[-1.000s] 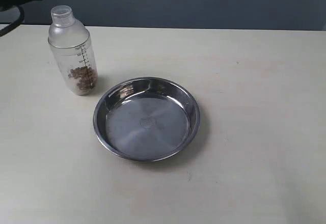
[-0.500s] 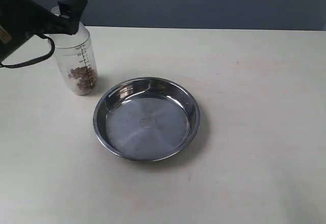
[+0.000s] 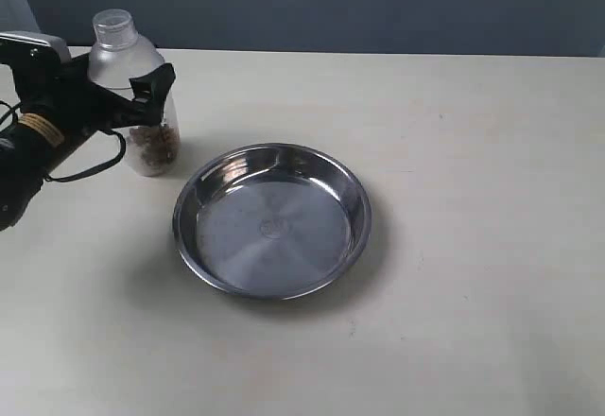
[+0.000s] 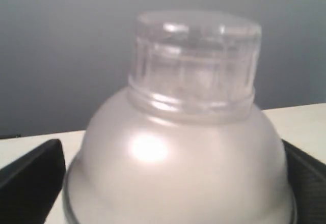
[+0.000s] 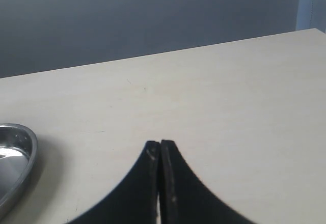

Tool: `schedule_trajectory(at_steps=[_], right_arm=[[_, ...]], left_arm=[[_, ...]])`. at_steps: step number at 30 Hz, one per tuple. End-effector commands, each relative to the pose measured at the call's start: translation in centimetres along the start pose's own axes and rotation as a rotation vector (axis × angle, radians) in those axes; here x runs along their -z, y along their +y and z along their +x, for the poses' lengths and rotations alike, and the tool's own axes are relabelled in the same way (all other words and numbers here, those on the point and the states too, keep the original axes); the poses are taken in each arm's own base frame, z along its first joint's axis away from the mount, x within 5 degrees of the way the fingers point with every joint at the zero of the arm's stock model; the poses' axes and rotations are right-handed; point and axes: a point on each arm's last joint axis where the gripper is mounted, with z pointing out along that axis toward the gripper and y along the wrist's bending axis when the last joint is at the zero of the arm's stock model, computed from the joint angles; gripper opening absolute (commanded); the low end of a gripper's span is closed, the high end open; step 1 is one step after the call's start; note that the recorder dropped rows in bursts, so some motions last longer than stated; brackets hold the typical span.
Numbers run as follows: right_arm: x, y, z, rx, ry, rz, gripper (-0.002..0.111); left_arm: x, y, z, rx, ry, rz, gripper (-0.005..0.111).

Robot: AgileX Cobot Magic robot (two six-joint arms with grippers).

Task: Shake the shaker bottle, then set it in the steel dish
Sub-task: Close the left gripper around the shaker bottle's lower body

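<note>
The left gripper (image 3: pixel 142 95) has its fingers (image 3: pixel 159 83) spread around the upright shaker bottle (image 3: pixel 128 57) on the table (image 3: pixel 473 151), beside the steel dish (image 3: pixel 360 199). Clamp squarely below the dome before lifting (right gripper (image 5: pixel 160 148) pressed together, idle).

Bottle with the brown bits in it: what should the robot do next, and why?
Probably squeeze the left gripper shut on the bottle. Its fingers sit on both sides of the bottle, which stands upright on the table; they don't press it yet. It needs a firm hold before shaking.
</note>
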Motion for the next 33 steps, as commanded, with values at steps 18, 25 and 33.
schedule_trajectory(at_steps=[18,25,33], right_arm=[[0.0,0.0,-0.1,0.000,-0.017,0.004,-0.001],[0.0,0.0,-0.1,0.000,-0.017,0.004,-0.001],[0.0,0.0,-0.1,0.000,-0.017,0.004,-0.001]], left_arm=[[-1.8,0.4,3.7,0.037,0.074,0.061,0.104],[-1.8,0.5,3.9,0.038,0.079,0.060,0.079],[-1.8,0.3,3.9,0.008,0.081,0.075,0.039]])
